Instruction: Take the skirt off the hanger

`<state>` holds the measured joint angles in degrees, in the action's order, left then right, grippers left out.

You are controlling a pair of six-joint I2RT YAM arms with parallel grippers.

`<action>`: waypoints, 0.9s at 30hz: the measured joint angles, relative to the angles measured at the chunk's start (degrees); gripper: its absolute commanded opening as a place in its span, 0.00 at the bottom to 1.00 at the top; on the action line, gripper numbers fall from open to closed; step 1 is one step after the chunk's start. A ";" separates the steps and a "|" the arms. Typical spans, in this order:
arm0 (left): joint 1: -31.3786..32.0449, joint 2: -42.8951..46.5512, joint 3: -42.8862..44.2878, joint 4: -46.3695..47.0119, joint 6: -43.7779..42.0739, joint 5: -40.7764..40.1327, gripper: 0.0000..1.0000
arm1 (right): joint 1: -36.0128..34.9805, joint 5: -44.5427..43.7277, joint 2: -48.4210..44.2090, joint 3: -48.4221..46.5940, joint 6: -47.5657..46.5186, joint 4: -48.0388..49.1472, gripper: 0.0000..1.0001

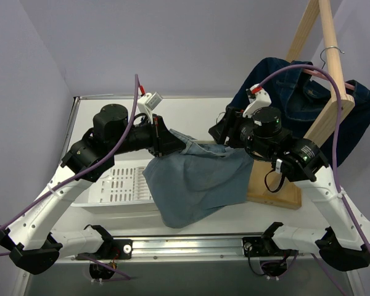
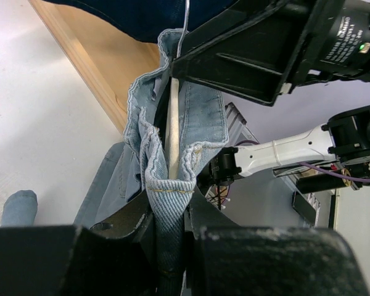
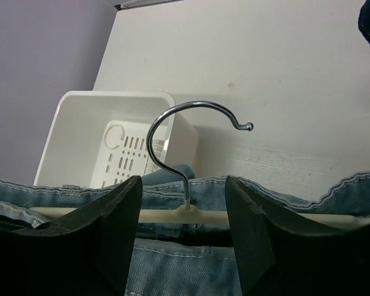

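A light blue denim skirt (image 1: 197,179) hangs above the table between my two arms. Its waistband (image 2: 203,117) is still stretched over a cream hanger bar (image 2: 171,129). My left gripper (image 1: 176,143) is shut on one end of the waistband, and the denim fold is pinched between its jaws (image 2: 170,206). My right gripper (image 1: 225,132) stands open over the middle of the hanger (image 3: 191,216). Its fingers (image 3: 111,228) straddle the neck of the metal hook (image 3: 185,132) without touching it.
A white perforated basket (image 1: 120,185) sits on the table under the left arm. At the right stands a wooden rack (image 1: 324,92) on a wood base (image 1: 274,185), with a dark denim garment (image 1: 302,92) hanging from it.
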<state>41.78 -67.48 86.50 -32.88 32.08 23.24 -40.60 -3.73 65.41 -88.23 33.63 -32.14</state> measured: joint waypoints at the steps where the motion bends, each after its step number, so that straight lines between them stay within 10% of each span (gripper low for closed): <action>1: 0.00 -0.02 0.00 0.09 0.17 0.04 0.02 | 0.00 0.07 0.13 0.33 -0.07 0.37 0.49; 14: 0.00 -0.90 0.00 0.98 0.94 1.25 0.02 | -0.02 0.09 1.36 2.23 0.50 2.56 0.32; 19: 0.00 -0.90 0.02 1.01 0.98 1.49 0.02 | -0.33 -0.13 1.36 4.07 1.16 2.80 0.00; 22: 0.00 -0.94 0.11 0.98 1.42 1.60 0.02 | -0.35 -0.85 1.36 4.24 0.66 2.51 0.00; 27: 0.00 -1.22 0.11 0.92 1.81 1.99 0.33 | -0.76 -2.58 1.33 3.76 0.66 1.66 0.00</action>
<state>41.78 -68.71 86.61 -31.97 33.89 25.23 -41.36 -6.31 66.74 -84.47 34.28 -30.48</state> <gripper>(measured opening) 0.236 0.040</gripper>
